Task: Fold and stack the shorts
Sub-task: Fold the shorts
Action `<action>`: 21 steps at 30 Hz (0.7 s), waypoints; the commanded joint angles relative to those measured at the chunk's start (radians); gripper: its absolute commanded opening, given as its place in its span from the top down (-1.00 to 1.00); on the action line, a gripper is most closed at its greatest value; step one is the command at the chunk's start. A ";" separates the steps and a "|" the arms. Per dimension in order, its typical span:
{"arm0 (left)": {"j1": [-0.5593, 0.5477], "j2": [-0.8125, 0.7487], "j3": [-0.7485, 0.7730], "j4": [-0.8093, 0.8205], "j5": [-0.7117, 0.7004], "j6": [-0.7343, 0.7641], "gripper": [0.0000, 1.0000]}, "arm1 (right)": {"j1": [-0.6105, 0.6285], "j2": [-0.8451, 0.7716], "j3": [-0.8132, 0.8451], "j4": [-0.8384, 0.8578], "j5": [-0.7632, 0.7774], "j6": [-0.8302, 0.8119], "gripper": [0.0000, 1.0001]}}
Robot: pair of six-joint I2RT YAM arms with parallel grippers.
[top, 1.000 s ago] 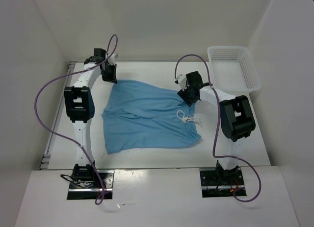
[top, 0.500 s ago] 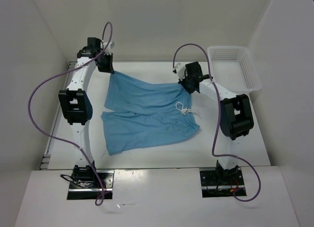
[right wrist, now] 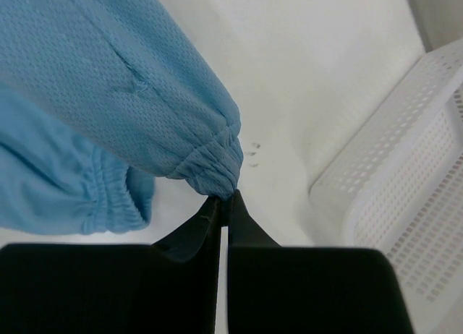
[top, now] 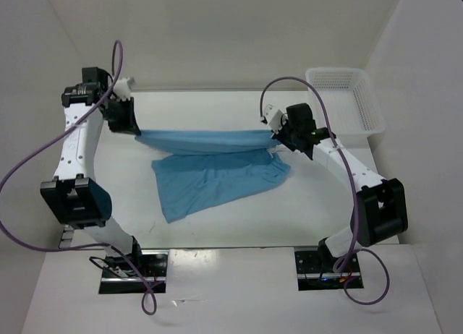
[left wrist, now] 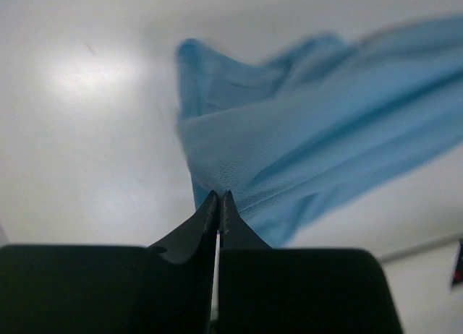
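The sky-blue shorts [top: 210, 168] hang stretched between both grippers above the white table, their lower part trailing onto it. My left gripper [top: 132, 129] is shut on the far left corner of the shorts [left wrist: 289, 153], pinching the fabric edge at its tips [left wrist: 219, 197]. My right gripper [top: 278, 141] is shut on the gathered waistband end of the shorts [right wrist: 145, 95], at its tips [right wrist: 224, 199]. The drawstring is hidden.
A white mesh basket [top: 346, 99] stands at the back right of the table, and in the right wrist view the basket [right wrist: 405, 197] is close to the right of that gripper. Walls enclose the table on the left, back and right.
Both arms have lifted the far edge of the shorts off the table and pulled it taut sideways. The right gripper closed on the waistband. The left arm swung outward to the left.
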 commanded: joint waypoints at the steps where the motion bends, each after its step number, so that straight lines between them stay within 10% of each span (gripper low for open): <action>1: -0.020 -0.149 -0.218 -0.109 0.024 0.006 1.00 | -0.006 -0.079 -0.099 -0.007 0.054 -0.062 1.00; 8: -0.059 -0.325 -0.618 -0.181 0.064 0.006 1.00 | 0.055 -0.183 -0.277 0.026 0.064 -0.111 1.00; 21: -0.270 -0.333 -0.787 -0.181 -0.011 0.006 1.00 | 0.111 -0.306 -0.504 -0.008 0.113 -0.238 1.00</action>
